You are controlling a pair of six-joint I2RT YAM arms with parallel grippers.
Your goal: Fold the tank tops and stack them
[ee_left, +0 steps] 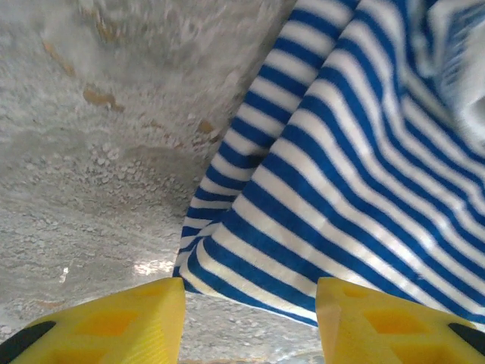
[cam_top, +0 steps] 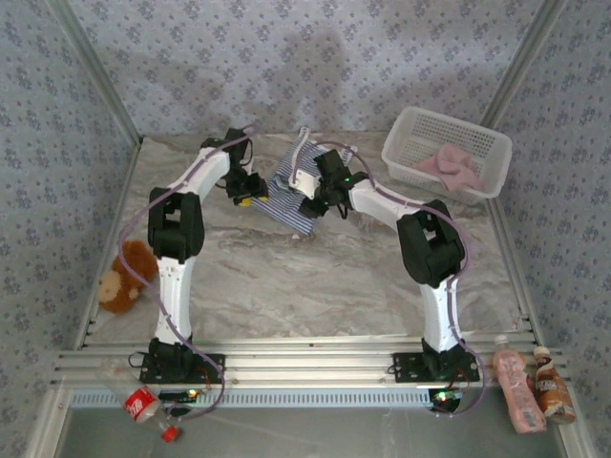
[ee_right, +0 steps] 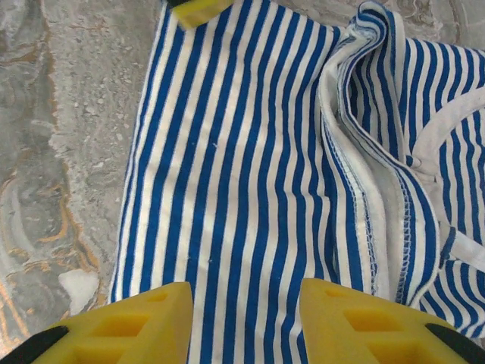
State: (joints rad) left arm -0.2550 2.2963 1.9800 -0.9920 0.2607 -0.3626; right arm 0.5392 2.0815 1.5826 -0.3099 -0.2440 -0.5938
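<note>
Eyes on my own frame now. My left arm (cam_top: 170, 286) and right arm (cam_top: 441, 310) wear smooth white shells on the long links, with blocky black housings at the joints. A pale lilac cable (cam_top: 134, 224) loops along each arm. The black base plates (cam_top: 181, 363) sit low, each with a small light glowing. My left end effector (ee_left: 250, 322) has chunky yellow fingers (ee_left: 121, 326) with moulded recesses and black outer corners. My right end effector (ee_right: 246, 326) has the same yellow and the same black trim.
</note>
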